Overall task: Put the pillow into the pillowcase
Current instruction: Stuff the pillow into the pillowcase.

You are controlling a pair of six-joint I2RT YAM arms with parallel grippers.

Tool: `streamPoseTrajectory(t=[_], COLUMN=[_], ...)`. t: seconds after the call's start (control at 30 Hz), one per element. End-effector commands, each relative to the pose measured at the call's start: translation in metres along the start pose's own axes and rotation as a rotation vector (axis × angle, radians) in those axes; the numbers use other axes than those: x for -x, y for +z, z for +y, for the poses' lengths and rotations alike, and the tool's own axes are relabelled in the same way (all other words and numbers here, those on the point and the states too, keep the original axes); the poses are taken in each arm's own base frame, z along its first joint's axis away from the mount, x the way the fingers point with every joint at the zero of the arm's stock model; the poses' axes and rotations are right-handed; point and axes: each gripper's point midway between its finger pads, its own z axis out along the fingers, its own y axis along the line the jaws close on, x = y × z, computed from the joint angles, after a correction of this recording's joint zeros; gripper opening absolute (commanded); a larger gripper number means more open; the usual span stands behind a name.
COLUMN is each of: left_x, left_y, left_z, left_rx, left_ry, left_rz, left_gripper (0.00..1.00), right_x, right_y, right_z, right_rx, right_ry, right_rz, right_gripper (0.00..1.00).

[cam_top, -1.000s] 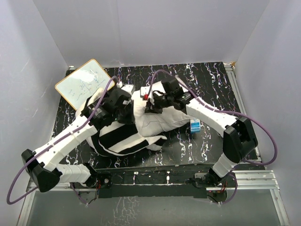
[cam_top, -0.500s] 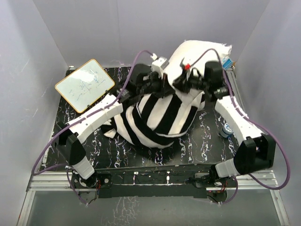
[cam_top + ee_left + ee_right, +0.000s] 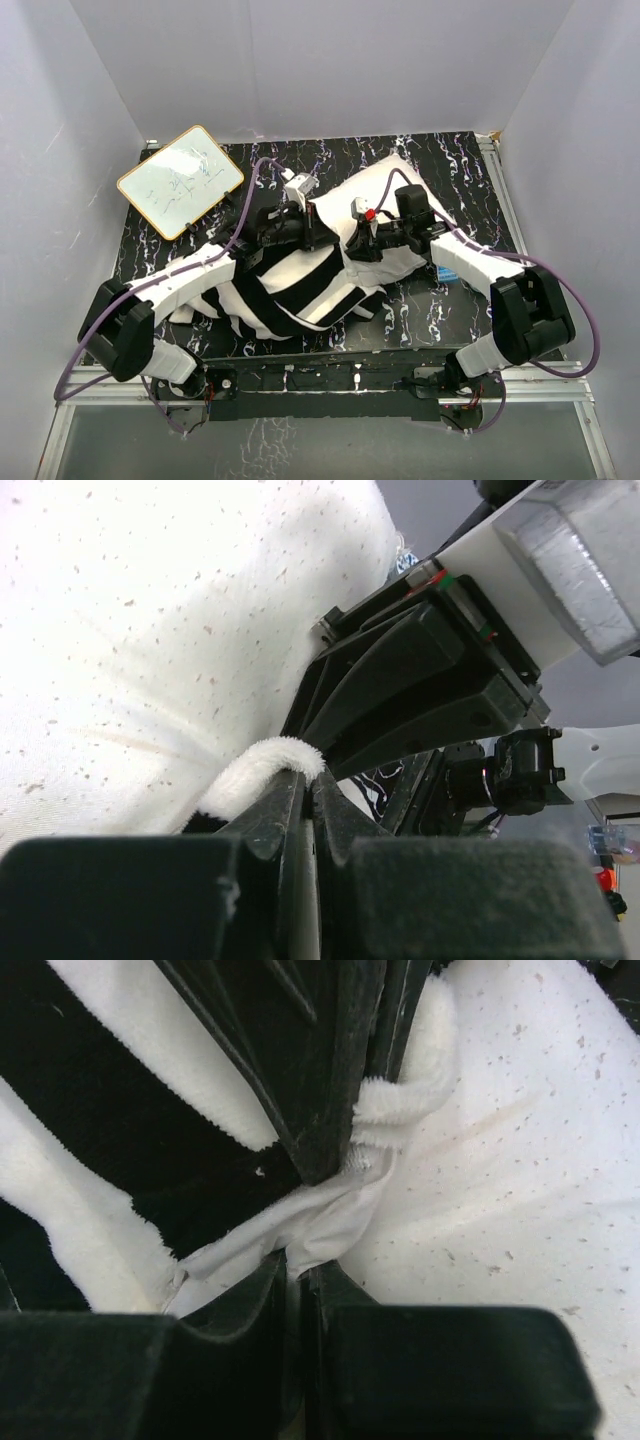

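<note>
— What takes up most of the view from above?
— The black marbled table [image 3: 470, 170], and across its middle the pillow [image 3: 150, 620], lying on a slant. Its far right end shows bare and white. Its near left part is covered by the pillowcase [image 3: 290, 290], whose wide black and white stripes bunch towards the near left edge.
— And the arms?
— Both reach in over the mouth of the case, where stripes meet plain white. The left gripper [image 3: 300, 780] has its jaws pressed together on a fuzzy white fold of the pillowcase rim, right against the pillow's side.
— The right one?
— The right gripper [image 3: 297, 1265] is clamped as well, pinching a thin white flap of the pillowcase edge. The two sets of fingers sit just beside each other, almost nose to nose.
— Anything else?
— A small whiteboard [image 3: 180, 180] at the far left corner, well apart from the cloth
</note>
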Motion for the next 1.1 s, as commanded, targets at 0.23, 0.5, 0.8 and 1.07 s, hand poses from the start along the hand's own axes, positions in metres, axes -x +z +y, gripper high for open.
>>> streamPoseTrajectory(t=[0.23,0.5,0.8,1.07], left_x=[0.143,0.190,0.071,0.005], left_y=[0.021,0.063,0.032,-0.037], left_z=[-0.016,-0.039,0.007,0.016], left_rx=[-0.059,-0.178,-0.061,0.090], left_ry=[0.193,0.205,0.140,0.068], left_rz=[-0.261,-0.228,-0.036,0.018], left_gripper=[0.00,0.00,0.00,0.24], right_x=[0.058,0.121,-0.012,-0.015], right_y=[-0.016,-0.091,0.002,-0.015], right_z=[-0.009,-0.085,0.035,0.029], right_rx=[-0.051,-0.304,0.161,0.135], right_ry=[-0.033,-0.035,0.047,-0.049], right_rz=[-0.074,-0.202,-0.012,0.181], right_gripper=[0.08,0.08,0.08,0.37])
